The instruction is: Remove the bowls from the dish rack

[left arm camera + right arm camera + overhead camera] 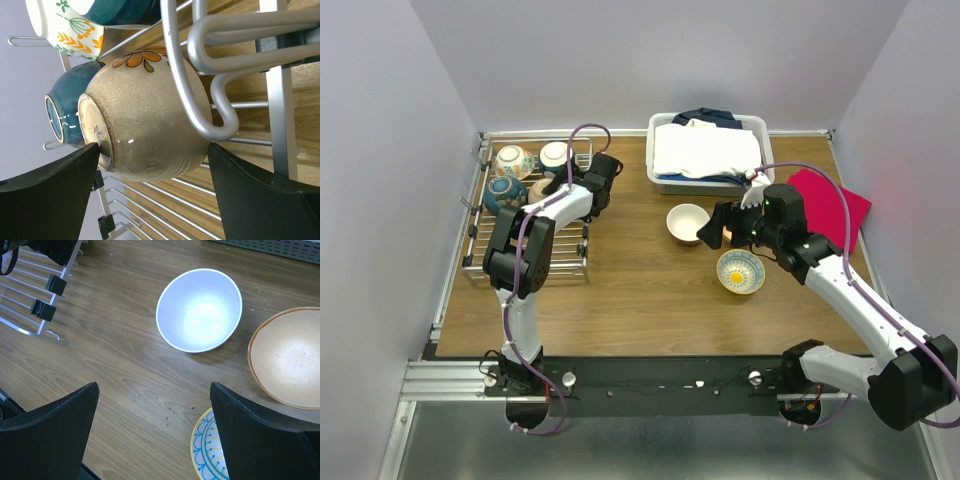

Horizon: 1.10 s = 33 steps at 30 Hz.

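– Bowls: how many are out of the flat silver wire dish rack (560, 255)?

– Three stand on the wooden tabletop (640, 300), all well to the right of the rack: a plain white round bowl (200, 310), a tan speckled bowl with a brown rim (287, 357) just beside it, and a blue-and-yellow patterned bowl (210, 452). Four show at the far end of the rack.

– Which step is in hand?

– I judge it to be the pick-up of the next one, a beige speckled ceramic bowl with an orange flower (145, 115). It lies upside down in the rack, against a bent wire hoop (200, 75). A dark blue bowl (62, 107) sits just beside it, and a cream bowl with leaf sprigs (65, 25) is near.

– And the left hand (154, 150)?

– It is spread wide around the beige bowl, one finger at the foot ring and the other at the rim. Both look to be touching. Whether they are actually squeezing, I cannot tell.

– The right hand (153, 387)?

– It is gaping, holds nothing, and hangs over the tabletop to the right of the rack, above the three bowls.

– What does the next move call for?

– Probably a firm pinch. Then a lift that clears the hoop without nudging the dark blue bowl, and a carry to the right of the rack.
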Tool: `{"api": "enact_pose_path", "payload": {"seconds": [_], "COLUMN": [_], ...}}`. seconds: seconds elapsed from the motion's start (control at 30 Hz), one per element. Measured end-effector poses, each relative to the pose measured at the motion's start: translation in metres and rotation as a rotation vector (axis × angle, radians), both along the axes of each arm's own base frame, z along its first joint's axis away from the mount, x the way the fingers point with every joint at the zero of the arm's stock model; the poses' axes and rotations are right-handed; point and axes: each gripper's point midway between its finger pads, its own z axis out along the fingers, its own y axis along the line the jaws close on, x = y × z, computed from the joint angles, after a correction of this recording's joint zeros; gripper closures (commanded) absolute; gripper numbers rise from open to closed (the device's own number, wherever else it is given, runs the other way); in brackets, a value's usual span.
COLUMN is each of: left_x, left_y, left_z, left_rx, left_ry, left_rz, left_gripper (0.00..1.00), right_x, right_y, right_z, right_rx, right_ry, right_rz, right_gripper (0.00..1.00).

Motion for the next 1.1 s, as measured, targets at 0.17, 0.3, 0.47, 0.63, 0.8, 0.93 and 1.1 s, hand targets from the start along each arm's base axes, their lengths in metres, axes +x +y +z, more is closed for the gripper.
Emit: {"api": "enact_pose_path", "payload": {"seconds": [0.17,0.3,0.47,0.63,0.8,0.93,1.1], "left_x": [0.001,0.000,-0.004,-0.009,-0.014,-0.018,-0.026], "left_y": [0.001,0.000,0.000,0.001,0.000,0.001,0.004], "left_z": [0.000,-0.001,0.002,0.007,0.018,0.029,0.032], "left_rx": [0.015,0.027,0.030,0.011,-0.025,-0.041,-0.057], "left_ry": [-0.006,-0.015,-0.020,-0.035,-0.056,-0.074,-0.072], "left_rz": [0.001,0.001,0.001,0.006,0.015,0.027,0.050], "left_gripper": [0.15,0.22,0.29,0.38,0.44,0.46,0.47], "right_x": [0.000,0.000,0.000,0.000,-0.001,-0.003,-0.005], "right_y": [0.000,0.000,0.000,0.000,0.000,0.001,0.002], "right_z": [0.001,0.002,0.003,0.005,0.005,0.006,0.006], "right_rx": [0.002,0.004,0.008,0.017,0.025,0.030,0.038], "right_ry": [-0.003,-0.007,-0.012,-0.017,-0.018,-0.017,-0.019], "right_rz": [0.000,0.000,-0.001,-0.004,-0.007,-0.003,0.000], "right_gripper": [0.00,0.00,0.00,0.00,0.00,0.00,0.00]}}
